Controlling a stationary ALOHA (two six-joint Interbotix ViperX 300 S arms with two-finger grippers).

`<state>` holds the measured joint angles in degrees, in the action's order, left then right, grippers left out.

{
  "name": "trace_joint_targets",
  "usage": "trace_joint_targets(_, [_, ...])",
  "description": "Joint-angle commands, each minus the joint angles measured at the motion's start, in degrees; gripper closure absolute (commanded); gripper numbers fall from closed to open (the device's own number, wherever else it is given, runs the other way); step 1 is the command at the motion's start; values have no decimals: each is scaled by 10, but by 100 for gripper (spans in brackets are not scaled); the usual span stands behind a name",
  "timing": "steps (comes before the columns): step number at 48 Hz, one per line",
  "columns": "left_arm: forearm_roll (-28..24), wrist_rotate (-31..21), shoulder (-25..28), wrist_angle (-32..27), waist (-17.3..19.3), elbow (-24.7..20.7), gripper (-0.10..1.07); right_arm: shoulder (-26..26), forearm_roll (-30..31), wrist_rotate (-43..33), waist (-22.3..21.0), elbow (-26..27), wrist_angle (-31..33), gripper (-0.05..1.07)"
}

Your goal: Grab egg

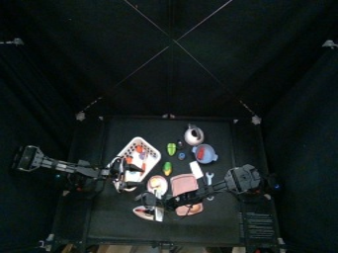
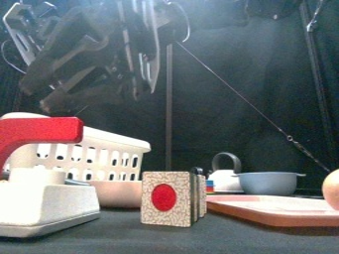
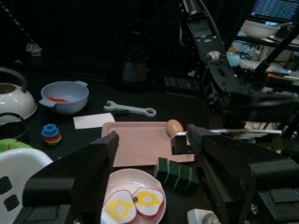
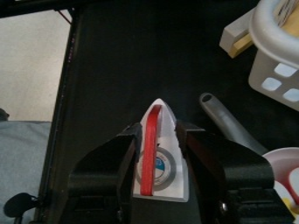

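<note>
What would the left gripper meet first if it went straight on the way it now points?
Judging by the left wrist view, the open left gripper points level, high above the pink tray, with the egg at its edge; probably nothing on the table, as it would pass over the tray towards the right arm's side, though depth is unclear.

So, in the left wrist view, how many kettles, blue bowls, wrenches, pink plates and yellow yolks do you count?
kettle: 1
blue bowl: 1
wrench: 1
pink plate: 1
yellow yolks: 2
Total: 6

- A robot lab: a small black table (image 1: 119,212) penned in by black curtains (image 1: 53,69).
- Past the curtains, computer monitors (image 3: 275,9) glow in a cluttered room.
</note>
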<state>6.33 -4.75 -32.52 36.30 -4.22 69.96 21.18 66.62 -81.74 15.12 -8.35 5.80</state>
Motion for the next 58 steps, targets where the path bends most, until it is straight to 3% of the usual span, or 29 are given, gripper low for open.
trace_joint_targets(1, [0,1,-1,2,0,-7,0,-64,2,0,11,-20,0,27])
trace_joint_targets(19, [-1,3,-1,2,0,-7,0,-183,-29,-1,77,-170,94,27])
trace_joint_targets(33, [0,3,-2,-3,0,-5,0,-254,-133,0,167,-279,236,27])
trace_joint_targets(43, [-1,3,-2,-4,1,-2,0,-272,-212,1,210,-311,292,27])
trace_joint_targets(58, [-1,3,-2,-4,4,0,0,-272,-232,4,234,-344,308,27])
